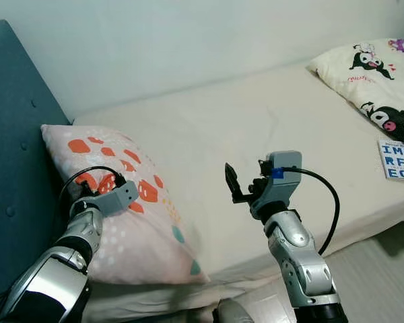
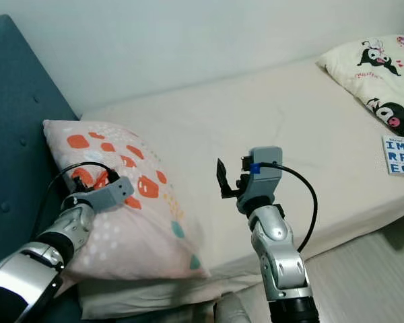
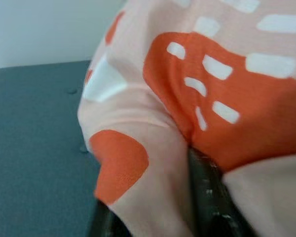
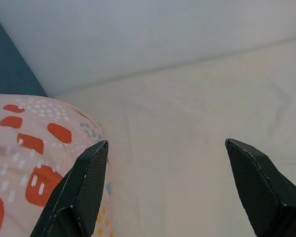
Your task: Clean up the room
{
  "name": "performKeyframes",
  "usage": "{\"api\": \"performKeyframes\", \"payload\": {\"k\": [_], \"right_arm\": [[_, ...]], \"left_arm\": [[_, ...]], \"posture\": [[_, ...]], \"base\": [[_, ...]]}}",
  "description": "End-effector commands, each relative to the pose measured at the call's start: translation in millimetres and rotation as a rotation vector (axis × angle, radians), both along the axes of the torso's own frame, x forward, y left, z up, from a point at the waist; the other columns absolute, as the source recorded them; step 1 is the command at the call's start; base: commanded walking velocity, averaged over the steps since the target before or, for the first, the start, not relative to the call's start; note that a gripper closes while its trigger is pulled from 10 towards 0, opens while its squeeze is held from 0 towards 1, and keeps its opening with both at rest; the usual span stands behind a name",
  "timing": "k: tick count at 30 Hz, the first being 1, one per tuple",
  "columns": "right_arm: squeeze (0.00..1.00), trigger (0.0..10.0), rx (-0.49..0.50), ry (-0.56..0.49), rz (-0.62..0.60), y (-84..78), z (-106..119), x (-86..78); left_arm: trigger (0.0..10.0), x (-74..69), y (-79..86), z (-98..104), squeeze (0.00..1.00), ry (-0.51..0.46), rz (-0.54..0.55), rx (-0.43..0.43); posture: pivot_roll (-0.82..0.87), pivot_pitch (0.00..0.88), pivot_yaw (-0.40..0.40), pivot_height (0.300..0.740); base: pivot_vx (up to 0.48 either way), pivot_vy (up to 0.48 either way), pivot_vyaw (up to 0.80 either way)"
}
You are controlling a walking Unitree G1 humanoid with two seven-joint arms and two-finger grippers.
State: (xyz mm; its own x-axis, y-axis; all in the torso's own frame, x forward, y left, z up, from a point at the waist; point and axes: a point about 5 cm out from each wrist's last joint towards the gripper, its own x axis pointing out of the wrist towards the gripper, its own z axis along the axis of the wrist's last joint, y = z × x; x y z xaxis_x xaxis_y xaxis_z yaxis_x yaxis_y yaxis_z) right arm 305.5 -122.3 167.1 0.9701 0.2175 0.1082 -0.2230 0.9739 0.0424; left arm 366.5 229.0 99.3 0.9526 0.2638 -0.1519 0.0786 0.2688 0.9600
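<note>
The pillow, pink with orange patches and small white and teal marks, lies at the head end of the bed, leaning against the dark teal headboard. The left claw is pressed into the pillow's near edge; in the left wrist view the pink and orange cloth is bunched tight over and between its black fingers, so the claw is clamped on the pillow's fabric. Just behind it the silver left arm comes up from below, with a black cable looping over the wrist.

The right claw hangs in the air above the mattress, beside the pillow and apart from it, with its fingers spread wide and nothing between them. In the right wrist view the pillow's patterned corner sits just past one finger, and bare cream sheet lies ahead of the claw up to the pale wall.

Well away from the right claw, at the far end of the bed, lies a white pillow printed with black cartoon figures. Next to it, near the mattress edge, is a white book with large blue letters. Pale floor shows below the bed's side, near the right arm.
</note>
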Motion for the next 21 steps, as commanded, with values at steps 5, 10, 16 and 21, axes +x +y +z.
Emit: {"api": "performKeyframes", "payload": {"k": [5, 10, 16, 21], "right_arm": [[0.00, 10.0, -0.001, 0.018, 0.001, 2.0, -3.0, -1.7], [0.00, 10.0, 0.002, 0.015, 0.000, 2.4, -2.1, 0.5], [0.00, 10.0, 0.006, 0.013, -0.002, 2.9, -1.8, 2.6], [0.00, 10.0, 0.008, 0.012, -0.001, 3.1, -1.8, 3.8]], "left_arm": [[10.0, 3.4, 5.7, 8.7, 1.00, 0.011, -0.042, 0.095], [10.0, 10.7, -1.4, 17.4, 1.00, 0.087, -0.156, 0.204], [10.0, 23.5, -9.7, 41.9, 1.00, 0.069, -0.238, 0.168], [10.0, 37.3, -9.6, 85.6, 0.70, -0.117, -0.213, -0.006]], "posture": [[-0.37, 0.239, 0.079, 0.610], [-0.35, 0.233, 0.084, 0.595], [-0.34, 0.228, 0.086, 0.575], [-0.32, 0.220, 0.086, 0.565]], "base": [[0.000, 0.000, 0.00], [0.000, 0.000, 0.00], [0.000, 0.000, 0.00], [0.000, 0.000, 0.00]]}}
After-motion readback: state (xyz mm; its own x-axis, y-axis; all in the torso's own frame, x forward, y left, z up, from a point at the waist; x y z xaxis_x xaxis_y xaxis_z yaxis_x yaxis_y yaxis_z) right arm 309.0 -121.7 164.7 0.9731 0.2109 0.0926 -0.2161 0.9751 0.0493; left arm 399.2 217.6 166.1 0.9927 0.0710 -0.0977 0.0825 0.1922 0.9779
